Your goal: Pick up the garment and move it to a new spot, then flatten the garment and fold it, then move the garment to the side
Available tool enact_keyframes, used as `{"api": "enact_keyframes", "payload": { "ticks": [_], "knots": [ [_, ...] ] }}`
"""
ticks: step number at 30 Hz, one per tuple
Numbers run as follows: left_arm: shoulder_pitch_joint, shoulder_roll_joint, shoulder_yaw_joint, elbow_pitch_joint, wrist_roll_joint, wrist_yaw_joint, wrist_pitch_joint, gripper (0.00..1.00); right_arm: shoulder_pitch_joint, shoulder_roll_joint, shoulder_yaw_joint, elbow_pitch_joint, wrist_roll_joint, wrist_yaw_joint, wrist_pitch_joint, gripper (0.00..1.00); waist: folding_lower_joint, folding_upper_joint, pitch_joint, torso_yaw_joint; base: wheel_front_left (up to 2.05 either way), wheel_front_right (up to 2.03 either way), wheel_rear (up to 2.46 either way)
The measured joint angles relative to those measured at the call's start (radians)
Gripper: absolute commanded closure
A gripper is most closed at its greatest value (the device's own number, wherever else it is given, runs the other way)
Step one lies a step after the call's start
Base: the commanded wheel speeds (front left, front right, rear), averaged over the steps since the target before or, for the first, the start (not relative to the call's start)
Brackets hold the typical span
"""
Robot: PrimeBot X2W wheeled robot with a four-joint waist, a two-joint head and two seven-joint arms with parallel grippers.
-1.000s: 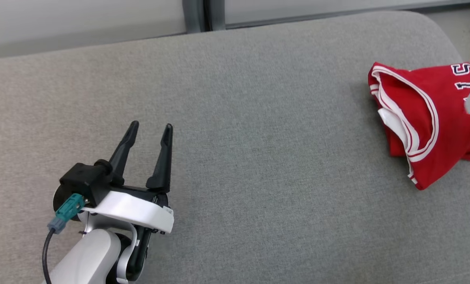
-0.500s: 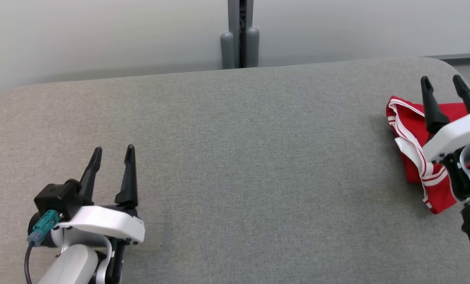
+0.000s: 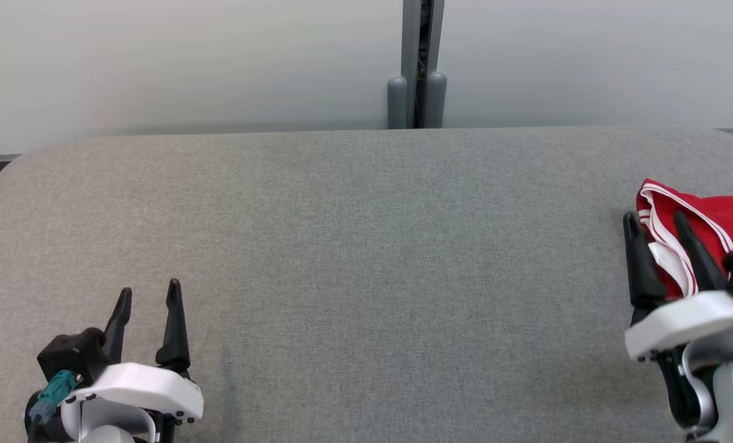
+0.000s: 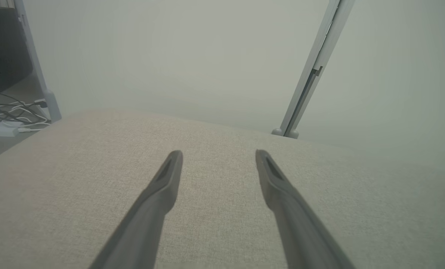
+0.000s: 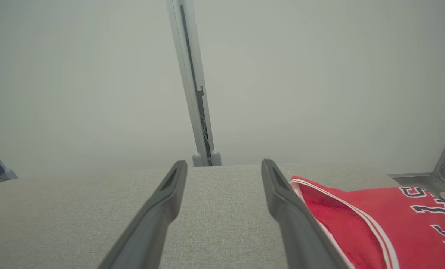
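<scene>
My left tool sits at the near left of the desk, its two dark fingers spread wide with nothing between them; in the left wrist view bare grey fabric shows in the gap. My right tool is at the near right, its fingers just as wide apart and gripping nothing. The red jersey lies bunched at the right end of the desk, its white-striped trim facing my right tool. In the head view that tool's fingertips overlap the jersey's near left edge. In the right wrist view the cloth lies just beside the outer face of one finger, not between the two, and I cannot tell whether finger and cloth touch. Dark lettering shows on the red cloth towards the far right.

The wide middle of the desk separates my two tools, which stand well apart. Behind the desk a pale wall is split by a grey upright post. Off the desk's left end, loose cables lie on the floor
</scene>
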Motion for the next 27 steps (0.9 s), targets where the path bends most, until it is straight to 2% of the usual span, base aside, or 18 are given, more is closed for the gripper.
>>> {"api": "enact_keyframes", "payload": {
  "ticks": [4,9,15,27],
  "knots": [
    [0.025,-0.007,0.003,0.0,0.003,-0.005,0.0,0.0,0.102,0.032,-0.007,-0.087,-0.009,0.0,0.021,0.0,0.0,0.0,-0.015,0.011,0.0,0.0,0.0],
    [0.052,-0.017,0.008,0.0,0.012,-0.008,0.0,0.0,0.185,0.041,0.025,-0.155,0.003,0.0,0.041,0.0,0.0,0.0,-0.029,0.011,0.0,0.0,0.0],
    [0.073,-0.021,0.008,-0.004,0.021,-0.012,0.0,0.0,0.228,0.041,0.045,-0.192,0.038,0.0,0.038,0.0,0.0,0.0,-0.041,0.006,0.0,0.0,0.0],
    [0.087,-0.029,-0.004,-0.017,0.038,-0.016,0.0,0.0,0.25,0.041,0.058,-0.19,0.047,0.0,0.019,0.0,0.0,0.0,-0.049,0.005,0.0,0.0,0.0]
  ]
}}
